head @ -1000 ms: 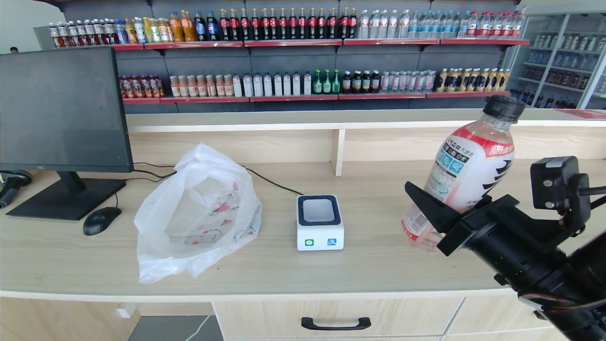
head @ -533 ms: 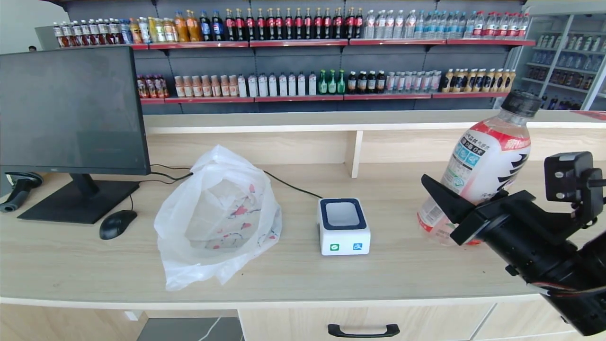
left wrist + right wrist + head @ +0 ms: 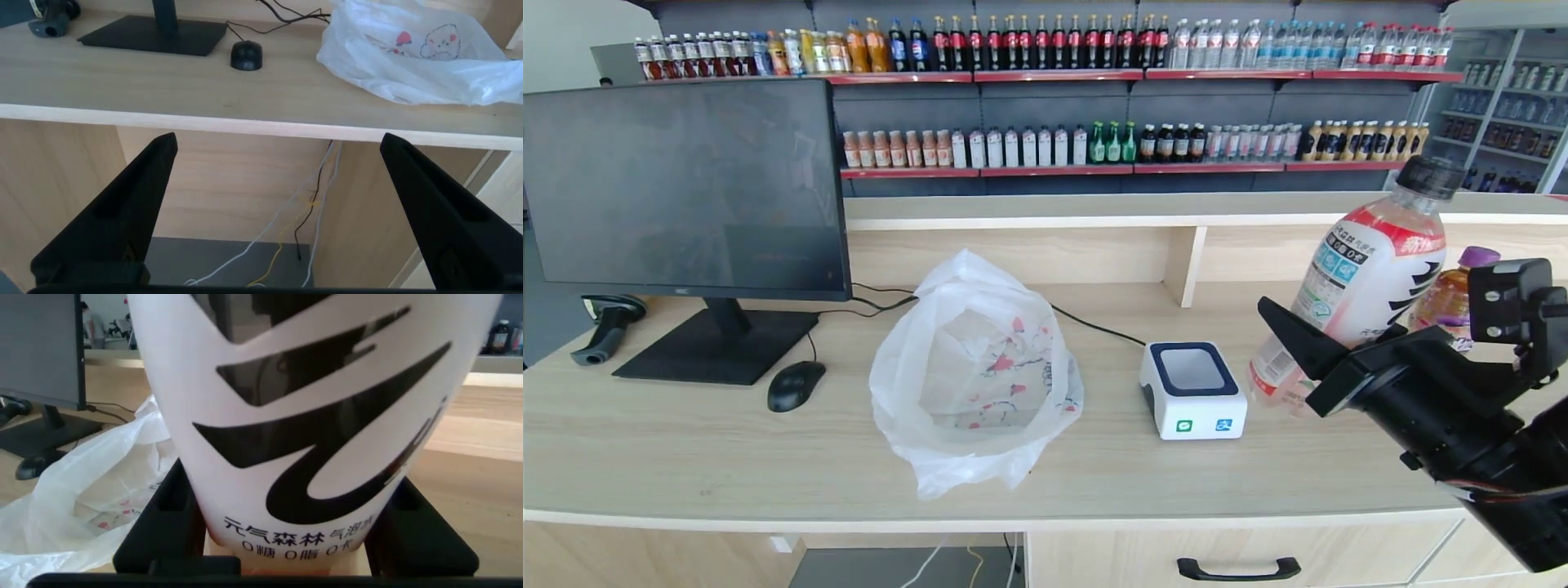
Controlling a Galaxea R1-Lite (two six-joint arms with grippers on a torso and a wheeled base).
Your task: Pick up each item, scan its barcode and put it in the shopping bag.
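The left end effector (image 3: 278, 140) hangs below the tabletop (image 3: 686, 457) edge, fingers spread wide, holding nothing. The bag (image 3: 976, 376) slumps mid-tabletop, its mouth gaping toward the robot. Just right of it sits the scanner (image 3: 1192, 390), window facing up. Right again, the bottle (image 3: 1364, 261) is held tilted, and the right end effector (image 3: 1331, 347) is clamped around its lower body. To scan well, carry it over the window, roll the wrist until the barcode faces down, and hold steady with the fingers clear of the code.
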